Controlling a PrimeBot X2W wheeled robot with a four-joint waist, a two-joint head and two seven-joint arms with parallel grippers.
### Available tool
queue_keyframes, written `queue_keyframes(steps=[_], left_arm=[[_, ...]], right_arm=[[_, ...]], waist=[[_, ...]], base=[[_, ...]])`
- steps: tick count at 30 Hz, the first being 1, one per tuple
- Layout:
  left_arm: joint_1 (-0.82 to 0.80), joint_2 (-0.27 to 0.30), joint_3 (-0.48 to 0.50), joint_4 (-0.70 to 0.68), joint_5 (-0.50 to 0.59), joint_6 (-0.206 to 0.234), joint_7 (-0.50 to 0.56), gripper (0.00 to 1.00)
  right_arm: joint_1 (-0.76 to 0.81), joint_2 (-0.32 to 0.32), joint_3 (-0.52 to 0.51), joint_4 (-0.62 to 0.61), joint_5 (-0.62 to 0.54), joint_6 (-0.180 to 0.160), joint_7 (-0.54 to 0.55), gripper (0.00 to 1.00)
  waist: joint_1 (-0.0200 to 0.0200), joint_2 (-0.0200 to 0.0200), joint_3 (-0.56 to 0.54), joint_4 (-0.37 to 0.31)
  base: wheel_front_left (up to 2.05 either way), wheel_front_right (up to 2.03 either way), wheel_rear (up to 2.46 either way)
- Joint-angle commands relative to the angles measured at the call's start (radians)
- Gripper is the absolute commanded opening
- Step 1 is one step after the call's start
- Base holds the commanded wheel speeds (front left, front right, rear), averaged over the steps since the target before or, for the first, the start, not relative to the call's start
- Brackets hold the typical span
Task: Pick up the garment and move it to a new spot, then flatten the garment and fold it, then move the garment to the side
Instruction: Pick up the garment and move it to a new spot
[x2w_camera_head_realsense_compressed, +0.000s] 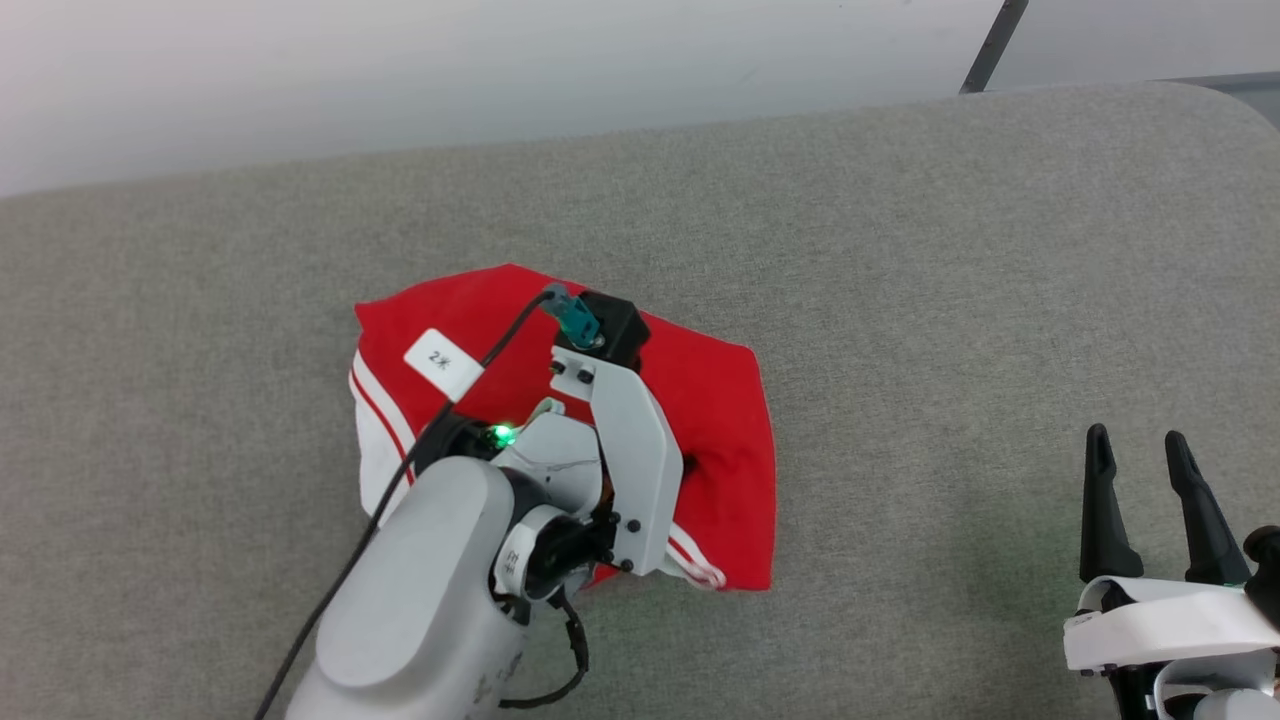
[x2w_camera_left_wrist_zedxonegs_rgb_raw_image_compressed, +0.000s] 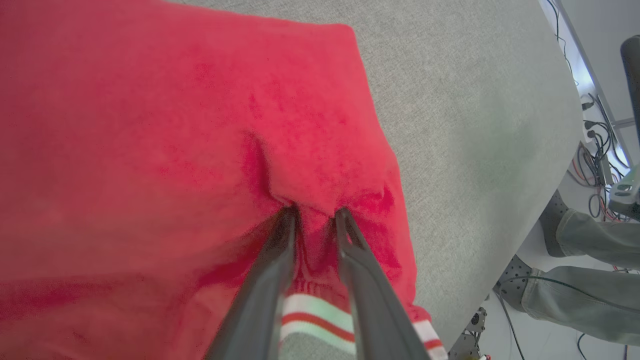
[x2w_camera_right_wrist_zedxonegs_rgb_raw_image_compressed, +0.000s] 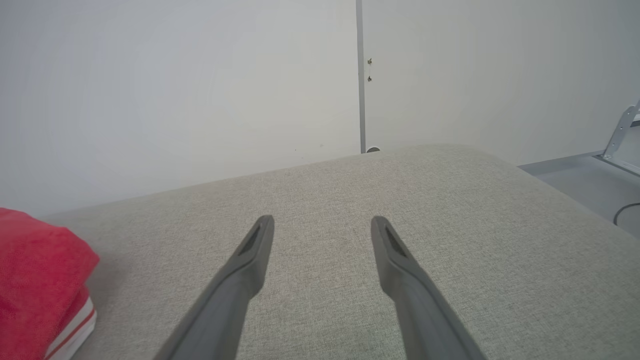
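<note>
On the left gripper (x2w_camera_left_wrist_zedxonegs_rgb_raw_image_compressed: 316, 214) the jaws stand narrowly apart, pinching a pucker of the red jersey (x2w_camera_left_wrist_zedxonegs_rgb_raw_image_compressed: 150, 150), which lies folded on the grey bench (x2w_camera_head_realsense_compressed: 900, 250). The right gripper (x2w_camera_head_realsense_compressed: 1137, 440) hovers well apart, jaws spread.

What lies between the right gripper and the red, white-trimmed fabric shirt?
Bare grey woven tabletop separates the right gripper from the shirt, in the head view.
</note>
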Motion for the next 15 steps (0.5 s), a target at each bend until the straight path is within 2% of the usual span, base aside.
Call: queue_keyframes(steps=[1,2,10,15], left_arm=[[-0.013,-0.007,-0.004,0.022,-0.012,-0.015,-0.009,0.91],[-0.02,-0.009,-0.004,0.032,-0.017,-0.021,-0.012,1.0],[-0.023,-0.012,0.008,0.036,-0.063,-0.056,-0.027,1.0],[-0.001,0.013,0.03,-0.003,-0.079,-0.069,-0.068,1.0]], right_arm=[[-0.009,0.002,0.003,0.009,0.003,0.0,-0.006,1.0],[-0.006,0.002,0.004,0.013,-0.002,0.0,-0.007,1.0],[0.027,0.002,0.014,0.016,-0.035,0.0,-0.007,1.0],[0.051,0.002,0.013,0.005,-0.055,0.0,0.01,1.0]], waist=[[0.0,0.0,-0.009,0.004],[0.0,0.0,-0.016,0.007],[0.0,0.0,-0.088,0.045],[0.0,0.0,-0.145,0.087]], base=[[0.0,0.0,0.0],[0.0,0.0,0.0],[0.0,0.0,0.0],[0.0,0.0,0.0]])
